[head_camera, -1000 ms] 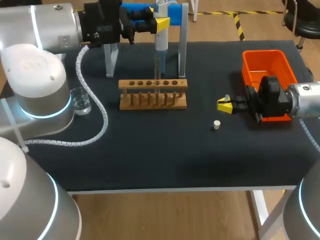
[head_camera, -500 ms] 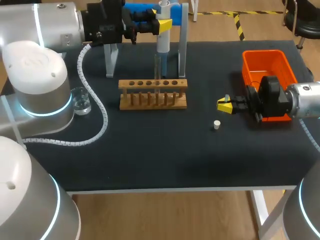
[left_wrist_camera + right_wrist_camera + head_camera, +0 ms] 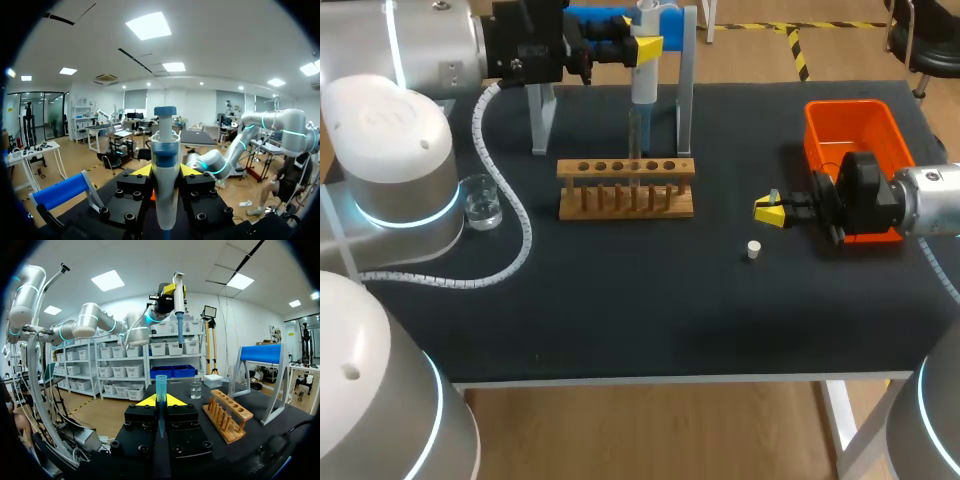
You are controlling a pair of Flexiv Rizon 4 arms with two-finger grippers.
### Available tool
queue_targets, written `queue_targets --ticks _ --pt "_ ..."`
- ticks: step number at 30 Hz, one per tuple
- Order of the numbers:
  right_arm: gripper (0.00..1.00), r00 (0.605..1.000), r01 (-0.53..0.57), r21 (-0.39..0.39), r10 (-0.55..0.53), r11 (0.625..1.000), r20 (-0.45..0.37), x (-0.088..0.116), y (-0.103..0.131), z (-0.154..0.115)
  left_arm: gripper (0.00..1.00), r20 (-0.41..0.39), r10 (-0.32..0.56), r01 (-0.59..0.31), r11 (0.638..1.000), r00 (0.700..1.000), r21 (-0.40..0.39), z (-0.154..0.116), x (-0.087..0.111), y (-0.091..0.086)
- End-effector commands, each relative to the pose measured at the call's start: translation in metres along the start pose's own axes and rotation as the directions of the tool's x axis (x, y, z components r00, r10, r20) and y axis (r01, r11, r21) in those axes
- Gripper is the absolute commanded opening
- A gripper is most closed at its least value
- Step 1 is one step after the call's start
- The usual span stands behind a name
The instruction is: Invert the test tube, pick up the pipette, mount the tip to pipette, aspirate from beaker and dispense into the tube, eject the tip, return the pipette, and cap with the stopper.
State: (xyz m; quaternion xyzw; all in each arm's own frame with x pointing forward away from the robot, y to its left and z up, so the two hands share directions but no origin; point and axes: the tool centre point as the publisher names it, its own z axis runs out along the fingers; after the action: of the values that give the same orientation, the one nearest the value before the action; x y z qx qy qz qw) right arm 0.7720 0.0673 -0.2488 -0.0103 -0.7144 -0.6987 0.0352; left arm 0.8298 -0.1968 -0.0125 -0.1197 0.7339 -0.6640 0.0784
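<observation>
Clear glass beaker stands at the left of the black table. Left gripper, clamped on the white-and-blue pipette, holds it upright above the wooden test-tube rack. Small white stopper lies right of the rack. Right gripper, just beside the orange plastic bin, pinches a blue pipette tip, held upright.

Laboratory bench, wooden test-tube rack on a black table, glass beaker left of the rack, pipette above the rack, blue-barred pipette stand behind it, orange bin to its right
</observation>
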Motion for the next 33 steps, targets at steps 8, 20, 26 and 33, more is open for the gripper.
queue_targets --ticks 8,20,26,33 --pt "0.00 1.000 0.001 0.001 -0.001 1.000 0.003 0.001 0.000 0.000 0.00 -0.001 -0.001 0.001 1.000 1.000 0.000 -0.001 0.000 -0.001" --pt "0.00 1.000 0.001 0.001 -0.001 1.000 0.003 0.001 0.000 0.000 0.00 -0.001 -0.001 0.001 1.000 1.000 0.000 -0.001 0.000 -0.001" --pt "0.00 1.000 -0.001 0.003 0.001 1.000 -0.005 -0.002 0.002 0.006 0.00 -0.001 -0.001 0.001 1.000 1.000 0.000 -0.001 0.000 -0.001" --pt "0.00 0.999 0.016 0.055 -0.014 0.998 -0.030 -0.011 0.003 0.034 0.00 -0.001 -0.001 0.001 1.000 1.000 0.000 -0.001 0.000 -0.001"
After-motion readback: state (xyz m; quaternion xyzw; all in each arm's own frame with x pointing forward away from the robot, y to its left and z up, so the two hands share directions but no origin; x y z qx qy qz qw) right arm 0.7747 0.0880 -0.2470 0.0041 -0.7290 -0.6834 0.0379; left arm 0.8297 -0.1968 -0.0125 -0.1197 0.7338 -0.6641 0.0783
